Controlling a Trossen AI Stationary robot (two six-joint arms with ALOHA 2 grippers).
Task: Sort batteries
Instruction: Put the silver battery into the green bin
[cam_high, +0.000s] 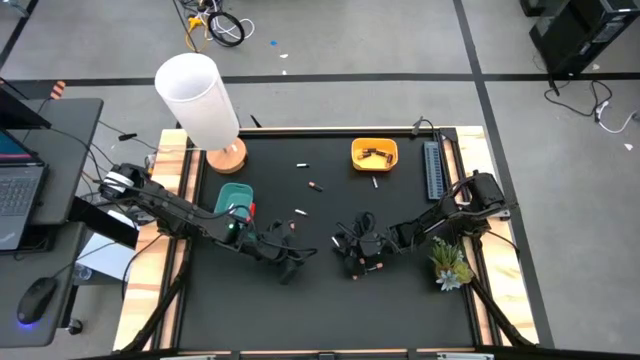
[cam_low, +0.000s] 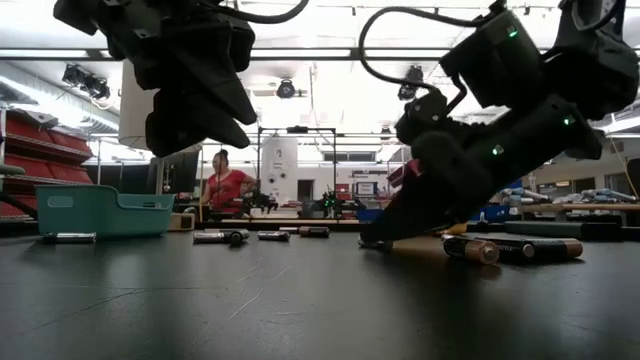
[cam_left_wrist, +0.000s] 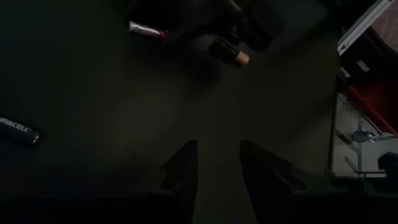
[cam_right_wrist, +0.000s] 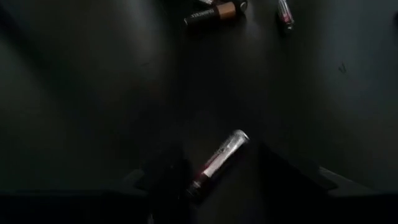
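high view looks down on the black tabletop (cam_high: 330, 300), framed by pale wooden rails. largest on it is a white cylinder lamp (cam_high: 197, 98) on a round wooden base at the far left corner. a grey ribbed strip (cam_high: 433, 170) lies along the right edge, and a green plant sprig (cam_high: 449, 264) sits near the right rail.

two containers stand on the tabletop. the teal bin (cam_high: 232, 197) is on the left side, just beside the left arm; what it holds cannot be told. the yellow bowl (cam_high: 374, 154) is at the far side, right of centre, with a few dark batteries lying in it.

both arms reach in toward the middle of the near half. the left gripper (cam_high: 290, 266) hangs above bare tabletop, its fingers (cam_left_wrist: 186, 171) spread apart with nothing between them. the right gripper (cam_high: 362, 252) is low over the tabletop; its fingers (cam_right_wrist: 283, 171) are spread to either side of a silver and red battery (cam_right_wrist: 217, 163) lying flat on the surface, not pinched as far as can be seen.

loose batteries (cam_high: 312, 185) are scattered between the bin and the bowl, with one more just in front of the bowl. in the low view a dark copper-ended battery (cam_low: 470, 248) lies beside the right arm.
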